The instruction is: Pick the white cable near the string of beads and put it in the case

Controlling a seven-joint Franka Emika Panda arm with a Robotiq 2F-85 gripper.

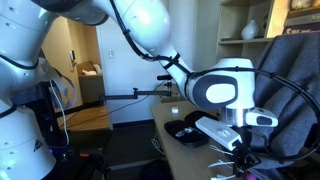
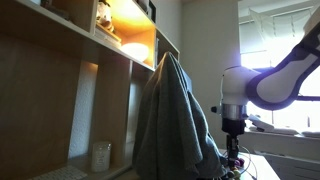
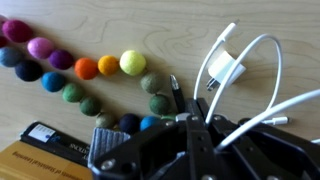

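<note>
Key relation: in an exterior view the case (image 1: 184,131) sits on the surface (image 3: 170,30), just beside the hand (image 1: 232,143) and lower. The carry to the case looks like a short sideways move.
Cable: the white cable (image 3: 226,70) is gathered in the hand. Its strands fan out from the fingers toward the plug end, near the string of beads (image 3: 108,66).
Hand: closed, pinched on several cable strands.
Unclear: whether the plug end touches the surface; the wrist view shows no case.
</note>
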